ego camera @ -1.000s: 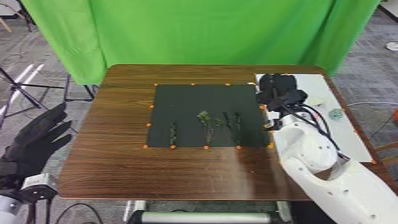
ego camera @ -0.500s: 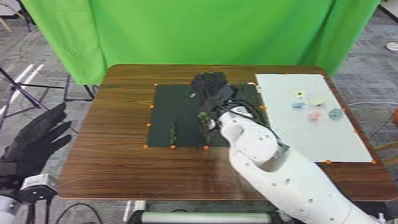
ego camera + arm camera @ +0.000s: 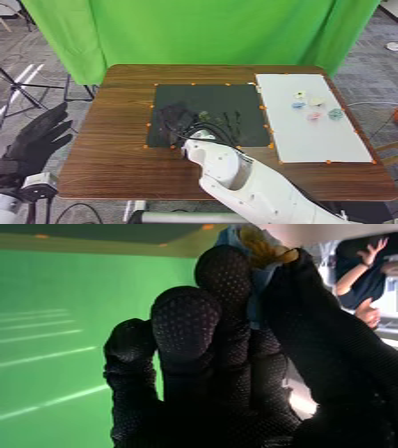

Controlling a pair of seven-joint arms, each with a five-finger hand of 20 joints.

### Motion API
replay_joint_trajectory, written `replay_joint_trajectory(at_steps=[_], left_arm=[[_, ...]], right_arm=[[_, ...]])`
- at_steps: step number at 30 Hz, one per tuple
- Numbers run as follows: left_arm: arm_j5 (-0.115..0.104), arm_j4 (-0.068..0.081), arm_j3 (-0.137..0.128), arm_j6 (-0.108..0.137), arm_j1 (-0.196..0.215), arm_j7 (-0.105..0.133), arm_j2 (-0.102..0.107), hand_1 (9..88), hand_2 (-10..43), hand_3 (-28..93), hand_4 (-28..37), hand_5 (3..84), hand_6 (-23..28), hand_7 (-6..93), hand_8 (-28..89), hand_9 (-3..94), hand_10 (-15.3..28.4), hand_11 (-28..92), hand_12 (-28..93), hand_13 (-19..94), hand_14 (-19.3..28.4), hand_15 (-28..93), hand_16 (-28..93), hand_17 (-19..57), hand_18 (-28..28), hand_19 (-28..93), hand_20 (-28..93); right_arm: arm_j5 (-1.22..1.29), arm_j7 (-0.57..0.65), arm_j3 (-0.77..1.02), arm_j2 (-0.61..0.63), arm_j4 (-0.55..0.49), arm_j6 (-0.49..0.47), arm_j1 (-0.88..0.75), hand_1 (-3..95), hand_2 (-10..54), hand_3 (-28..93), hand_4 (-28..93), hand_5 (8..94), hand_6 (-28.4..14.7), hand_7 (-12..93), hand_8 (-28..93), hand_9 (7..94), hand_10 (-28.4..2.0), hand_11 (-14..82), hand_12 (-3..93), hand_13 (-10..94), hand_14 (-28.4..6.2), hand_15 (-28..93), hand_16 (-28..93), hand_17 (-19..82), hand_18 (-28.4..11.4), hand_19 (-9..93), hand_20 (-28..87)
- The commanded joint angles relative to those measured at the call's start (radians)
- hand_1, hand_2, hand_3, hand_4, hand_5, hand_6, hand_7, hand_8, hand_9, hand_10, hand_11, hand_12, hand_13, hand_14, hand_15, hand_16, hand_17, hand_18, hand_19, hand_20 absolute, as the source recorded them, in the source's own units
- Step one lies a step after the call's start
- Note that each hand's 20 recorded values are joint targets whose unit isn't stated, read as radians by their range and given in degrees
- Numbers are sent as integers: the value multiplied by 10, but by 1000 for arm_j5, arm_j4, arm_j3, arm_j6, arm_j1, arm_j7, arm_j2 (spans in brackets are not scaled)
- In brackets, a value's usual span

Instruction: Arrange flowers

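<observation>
Table (image 3: 107, 160) in front of curtain (image 3: 213, 35). Mat (image 3: 213, 92) on table, about mid-width; sheet (image 3: 311, 145) to its right, also on table. Five flower heads on sheet: farthest flower head (image 3: 300, 94) near the far end; rightmost flower head (image 3: 335, 114) nearest the sheet's right edge; other three between or just beside these. On mat, right half: two thin stems (image 3: 237, 121), side by side; leafy stem (image 3: 203, 116) to their left, partly hidden. Right hand (image 3: 175, 116) over mat's left part; held flower (image 3: 258, 251) between its thumb and fingers. Left hand (image 3: 37, 137) left of table, apart from it.
</observation>
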Motion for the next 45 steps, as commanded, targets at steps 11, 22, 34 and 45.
replay_joint_trajectory(at_steps=[11, 22, 34, 45], left_arm=[[-12, 24, 27, -3, -45, -47, 47, 245, -39, 688, -265, 209, 3, 176, -93, 153, 78, 78, 224, 109, 105, 113, 98, -121, 167, 323, 104], [-11, 25, 30, -2, -48, -50, 52, 245, -38, 687, -265, 209, 3, 176, -94, 152, 78, 77, 225, 108, 106, 115, 99, -121, 166, 322, 104], [-10, 26, 33, -5, -50, -58, 47, 246, -38, 687, -265, 209, 3, 178, -94, 153, 78, 77, 225, 108, 105, 115, 97, -121, 166, 322, 104], [-7, 21, 31, -3, -42, -56, 38, 247, -38, 688, -263, 209, 4, 175, -94, 152, 78, 78, 225, 108, 106, 114, 99, -122, 166, 323, 105]], right_arm=[[-58, 93, -69, -85, 73, 79, 19, 463, -95, 826, -265, 689, 14, 514, 6, 831, -68, 270, 506, 733, -55, 667, 315, 293, -211, 862, 563], [-94, 103, -59, -99, 81, 29, 5, 448, -89, 811, -282, 600, 4, 465, -12, 759, -67, 196, 501, 693, -49, 680, 313, 273, -208, 855, 568], [-110, 104, -50, -96, 86, -34, -1, 423, -95, 817, -283, 562, 1, 450, -16, 705, -71, 228, 464, 646, -59, 696, 308, 247, -207, 838, 575], [-101, 112, -39, -90, 61, -89, 2, 358, -95, 866, -283, 521, -3, 390, -178, 595, -97, 378, 312, 589, -71, 725, 291, 224, -207, 827, 583]])
